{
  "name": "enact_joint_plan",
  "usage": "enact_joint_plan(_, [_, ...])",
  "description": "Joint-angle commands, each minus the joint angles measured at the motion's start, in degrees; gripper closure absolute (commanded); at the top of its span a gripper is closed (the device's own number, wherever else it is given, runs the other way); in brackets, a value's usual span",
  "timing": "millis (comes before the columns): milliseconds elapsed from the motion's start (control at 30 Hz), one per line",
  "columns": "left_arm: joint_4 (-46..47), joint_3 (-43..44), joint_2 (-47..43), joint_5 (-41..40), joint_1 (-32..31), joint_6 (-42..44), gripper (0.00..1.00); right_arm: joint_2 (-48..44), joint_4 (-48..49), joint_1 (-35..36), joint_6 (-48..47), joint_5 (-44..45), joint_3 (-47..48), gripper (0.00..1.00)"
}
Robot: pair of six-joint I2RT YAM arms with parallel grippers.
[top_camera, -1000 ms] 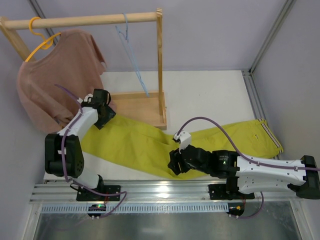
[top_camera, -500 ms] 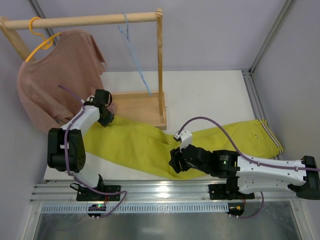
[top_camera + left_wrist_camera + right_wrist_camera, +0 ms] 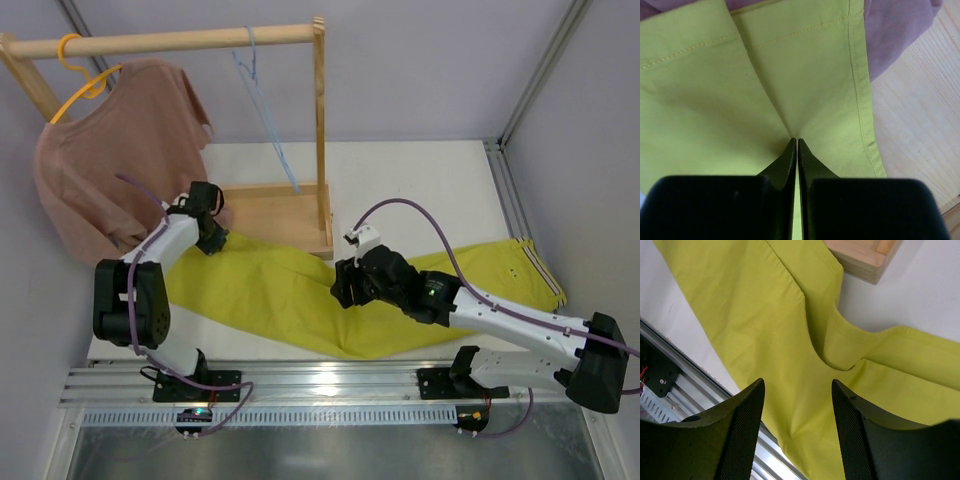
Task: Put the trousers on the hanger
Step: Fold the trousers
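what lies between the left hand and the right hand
Only the trousers: one leg runs unbroken from the left hand, shut on cloth near the hem, to the open right hand over the crotch, as the top view shows.

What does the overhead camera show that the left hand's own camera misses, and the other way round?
Only overhead: the wooden rack, the light-blue hanger on its rail, the yellow hanger, and the right hand open over the trousers. Only the left wrist view: the left hand shut tight, pinching a pucker of cloth near a stitched hem. Both: the yellow-green trousers, the pink shirt and the rack's wooden base.
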Motion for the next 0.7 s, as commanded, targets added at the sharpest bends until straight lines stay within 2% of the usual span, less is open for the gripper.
enact_joint_plan(0, [0.46,-1.51,-4.40,-1.49,0.09,-0.98,1.00,2.83,3.11,0.18,-1.48,-2.74,2.28,0.41])
enact_joint_plan(333, [-2.18,-0.29,-8.18,-6.07,0.09,-0.02,1.00,5.56,5.04,0.10,-0.60,-3.45,1.13,0.41])
enact_joint_plan(367, [-2.17,0.07,-8.09,-5.72,0.09,0.51,0.92,5.74,4.87,0.18,-0.68,-3.45,1.22,0.41])
enact_joint_plan(400, [-2.44,0.50,-8.01,-5.54,0.09,0.52,0.78,5.74,4.96,0.19,-0.68,-3.62,1.31,0.41])
enact_joint_plan(433, [-2.87,1.20,-7.48,-5.36,0.09,0.17,0.52,5.83,4.96,0.19,-0.68,-3.89,1.31,0.41])
enact_joint_plan(600, [-7.27,4.28,-4.50,-5.45,-1.49,-2.90,0.29,6.27,4.95,0.18,-1.12,-3.80,1.31,0.41])
enact_joint_plan(667, [-7.36,4.81,-2.83,-6.49,-1.75,-2.91,0.28,6.44,4.87,0.10,-1.21,-4.15,1.31,0.41])
